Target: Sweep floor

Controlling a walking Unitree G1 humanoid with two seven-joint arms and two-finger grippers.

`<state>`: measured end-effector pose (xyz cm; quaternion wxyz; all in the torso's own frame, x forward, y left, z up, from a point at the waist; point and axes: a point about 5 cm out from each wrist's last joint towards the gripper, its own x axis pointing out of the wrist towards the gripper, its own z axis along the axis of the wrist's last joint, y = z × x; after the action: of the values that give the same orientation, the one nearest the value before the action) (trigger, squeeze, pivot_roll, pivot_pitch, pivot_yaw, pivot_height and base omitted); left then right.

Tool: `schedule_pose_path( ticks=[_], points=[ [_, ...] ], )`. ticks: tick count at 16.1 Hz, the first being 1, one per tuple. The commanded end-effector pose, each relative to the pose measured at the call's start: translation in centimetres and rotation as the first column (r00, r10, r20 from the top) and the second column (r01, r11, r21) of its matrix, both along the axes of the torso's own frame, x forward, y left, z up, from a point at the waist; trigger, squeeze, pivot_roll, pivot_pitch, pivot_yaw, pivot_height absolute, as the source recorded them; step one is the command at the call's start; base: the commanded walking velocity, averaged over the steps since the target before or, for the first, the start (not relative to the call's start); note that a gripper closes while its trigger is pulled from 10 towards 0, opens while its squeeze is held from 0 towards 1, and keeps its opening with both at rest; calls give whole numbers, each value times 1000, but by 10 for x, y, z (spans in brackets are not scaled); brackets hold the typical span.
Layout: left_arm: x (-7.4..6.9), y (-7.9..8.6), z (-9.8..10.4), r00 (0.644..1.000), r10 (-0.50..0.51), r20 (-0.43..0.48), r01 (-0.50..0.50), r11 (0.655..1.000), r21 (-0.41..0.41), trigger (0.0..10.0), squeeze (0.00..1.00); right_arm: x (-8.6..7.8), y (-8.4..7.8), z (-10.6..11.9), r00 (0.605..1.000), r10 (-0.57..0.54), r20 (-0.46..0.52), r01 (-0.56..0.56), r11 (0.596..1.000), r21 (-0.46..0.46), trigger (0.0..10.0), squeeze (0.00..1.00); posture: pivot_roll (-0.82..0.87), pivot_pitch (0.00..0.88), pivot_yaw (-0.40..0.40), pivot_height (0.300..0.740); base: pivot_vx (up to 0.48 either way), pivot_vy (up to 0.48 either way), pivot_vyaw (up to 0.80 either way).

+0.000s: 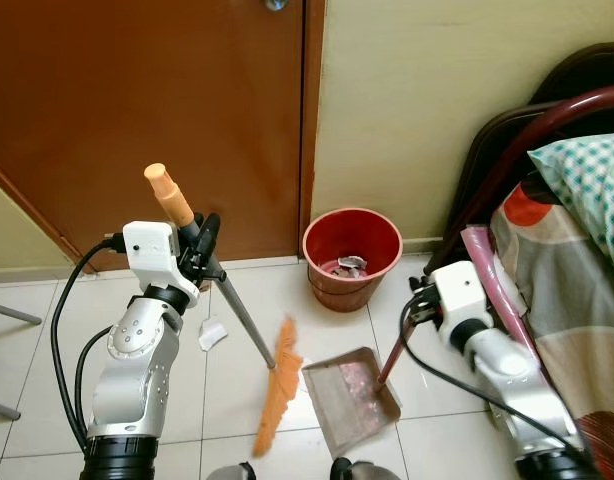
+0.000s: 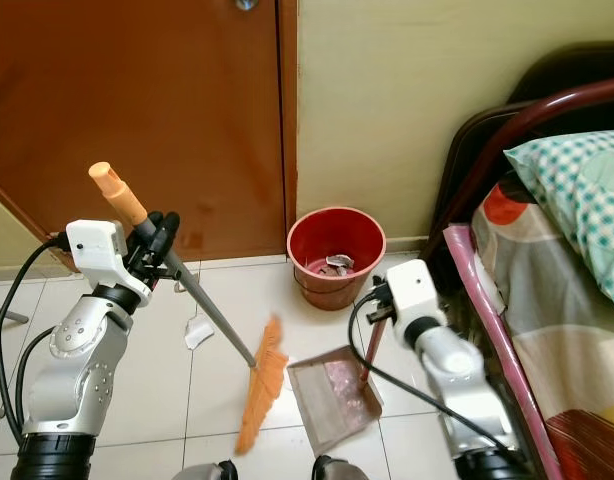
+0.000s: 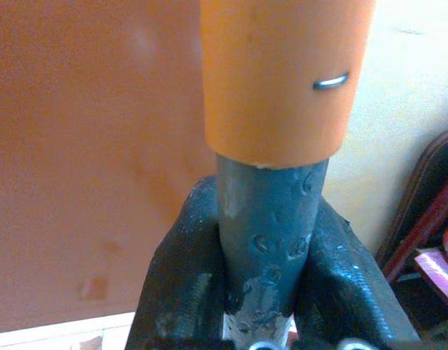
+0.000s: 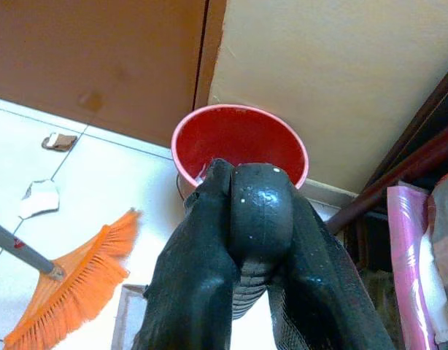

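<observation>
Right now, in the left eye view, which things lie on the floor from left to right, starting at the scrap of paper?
Scrap of paper → orange broom head → dustpan. The red bin stands farther back, above the dustpan, so its place in this order is unclear.

home bedroom – bed [image 1: 577, 250], door [image 1: 147, 110], tiled floor [image 1: 47, 330]

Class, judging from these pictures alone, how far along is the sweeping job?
Done: the red bin already holds scraps. In hand: the left hand grips the broom, its bristles beside the dustpan, which the right hand steadies by its handle; something pale pink lies in the pan. Left: a white paper scrap on the tiles, then emptying the pan.
</observation>
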<state>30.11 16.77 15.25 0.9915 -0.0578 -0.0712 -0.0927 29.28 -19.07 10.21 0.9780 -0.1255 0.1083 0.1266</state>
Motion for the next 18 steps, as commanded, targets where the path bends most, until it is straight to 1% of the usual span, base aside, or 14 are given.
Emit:
schedule_pose_path(
  ticks=[1, 3, 4, 5, 7, 8, 9, 10, 11, 13, 14, 15, 17, 18],
  points=[
    [-1, 5, -1, 1000, 20, 2, -20, 1000, 20, 10000, 0, -3, -8, -2, 999, -6, -33, 5, 1000, -22, 10000, 0, 49, 190, 10, 740, 0, 0, 0],
    [1, 13, 1, 999, 47, 12, -47, 999, 27, 10000, 0, 3, -24, 19, 998, -42, 50, 45, 998, -44, 10000, 0, 49, 190, 10, 740, 0, 0, 0],
    [1, 13, -2, 999, 38, -1, -37, 999, 36, 10000, 0, 5, -32, 26, 992, -86, 93, 92, 994, -57, 10000, 0, 48, 190, 8, 740, 0, 0, 0],
    [0, 12, -5, 999, 31, -15, -30, 999, 39, 10000, 0, 7, -37, 30, 985, -127, 119, 133, 990, -49, 10000, 0, 48, 190, 8, 740, 0, 0, 0],
    [-1, 11, -11, 999, 31, -31, -29, 998, 58, 10000, 0, 8, -49, 40, 958, -229, 175, 235, 972, -14, 10000, 0, 45, 192, 11, 740, 0, 0, 0],
    [-1, 7, -13, 999, 22, -38, -20, 998, 66, 10000, 0, 8, -58, 44, 933, -307, 187, 305, 951, 43, 10000, 0, 45, 192, 11, 740, 0, 0, 0],
    [-1, 5, -14, 999, 17, -38, -14, 998, 67, 10000, 0, 8, -61, 43, 927, -326, 186, 325, 945, 33, 10000, 0, 42, 192, 12, 740, 0, 0, 0],
    [-1, 2, -15, 999, 3, -41, -1, 998, 69, 10000, 0, 7, -64, 44, 916, -353, 189, 348, 935, 64, 10000, 0, 41, 192, 13, 740, 0, 0, 0],
    [-1, -4, -16, 999, -20, -38, 23, 996, 81, 10000, 0, 7, -64, 42, 918, -359, 168, 349, 933, 86, 10000, 0, 40, 192, 12, 740, 0, 0, 0],
    [-1, -5, -17, 999, -25, -42, 28, 996, 82, 10000, 0, 7, -60, 31, 930, -350, 110, 343, 936, 72, 10000, 0, 40, 192, 12, 740, 0, 0, 0],
    [-2, -6, -19, 998, -29, -48, 33, 996, 85, 10000, 0, 5, -50, 17, 949, -313, 30, 311, 948, 64, 10000, 0, 40, 191, 12, 740, 0, 0, 0],
    [-3, -7, -20, 998, -34, -52, 38, 995, 89, 10000, 0, 4, -42, 9, 963, -268, -20, 269, 961, 60, 10000, 0, 40, 191, 12, 740, 0, 0, 0],
    [-3, -8, -21, 998, -37, -52, 42, 995, 94, 10000, 0, 1, -25, -3, 981, -174, -85, 180, 981, 72, 10000, 0, 45, 191, 11, 740, 0, 0, 0],
    [-4, -8, -21, 998, -37, -53, 42, 994, 96, 10000, 0, -1, -17, -5, 987, -130, -100, 138, 987, 86, 10000, 0, 48, 191, 10, 740, 0, 0, 0]
  ],
)
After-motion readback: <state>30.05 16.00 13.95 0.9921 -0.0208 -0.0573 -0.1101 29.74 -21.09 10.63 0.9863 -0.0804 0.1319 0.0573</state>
